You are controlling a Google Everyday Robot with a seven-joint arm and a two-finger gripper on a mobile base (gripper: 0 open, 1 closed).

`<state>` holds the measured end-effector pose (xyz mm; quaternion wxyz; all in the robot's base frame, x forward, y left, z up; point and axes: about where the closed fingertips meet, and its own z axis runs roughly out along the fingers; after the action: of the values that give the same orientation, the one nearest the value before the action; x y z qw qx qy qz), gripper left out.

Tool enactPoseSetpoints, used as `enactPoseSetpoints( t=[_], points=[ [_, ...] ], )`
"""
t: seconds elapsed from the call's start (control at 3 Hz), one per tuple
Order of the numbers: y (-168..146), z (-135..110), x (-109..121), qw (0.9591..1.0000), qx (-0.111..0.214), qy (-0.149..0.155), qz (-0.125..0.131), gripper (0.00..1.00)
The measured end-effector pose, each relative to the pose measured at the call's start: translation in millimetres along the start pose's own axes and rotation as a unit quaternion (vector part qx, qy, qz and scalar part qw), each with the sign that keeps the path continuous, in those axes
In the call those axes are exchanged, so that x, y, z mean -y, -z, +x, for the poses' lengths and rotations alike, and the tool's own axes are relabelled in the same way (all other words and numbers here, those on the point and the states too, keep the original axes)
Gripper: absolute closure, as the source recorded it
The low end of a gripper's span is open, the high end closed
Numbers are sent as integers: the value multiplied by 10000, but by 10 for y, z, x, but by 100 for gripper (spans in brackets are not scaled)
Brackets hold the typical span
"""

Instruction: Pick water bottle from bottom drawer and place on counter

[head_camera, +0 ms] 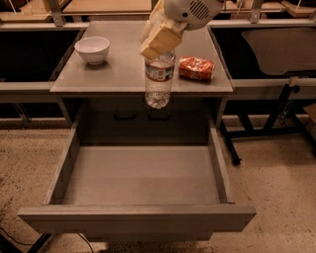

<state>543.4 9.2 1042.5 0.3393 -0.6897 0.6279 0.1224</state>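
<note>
Bottom drawer [138, 220]: nearest me, pulled out wide.
Water bottle [159, 79]: upright in the air, at the counter's front edge, above the drawer's back.
Gripper [160, 42]: on the bottle's top, fingers clamped round its neck.
Counter [123, 69]: white bowl [92, 49] far left, red packet [196, 68] right of the bottle.

A rounded white wrist housing [191, 9] with dark vent slots is seen; the gripper [157, 43], just above the water bottle [158, 81] at the counter's [113, 74] front edge, is fitted with blocky tan fingers [164, 37].
</note>
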Motion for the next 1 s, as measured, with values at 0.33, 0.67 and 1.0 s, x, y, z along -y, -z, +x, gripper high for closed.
enactPoseSetpoints(
  t=[0.33, 0.67, 1.0],
  points=[
    [-41, -35, 134, 10000, 20, -61, 15, 100],
    [-60, -76, 272, 10000, 10, -66, 22, 100],
    [-117, -109, 428, 10000, -21, -82, -15, 100]
  ],
)
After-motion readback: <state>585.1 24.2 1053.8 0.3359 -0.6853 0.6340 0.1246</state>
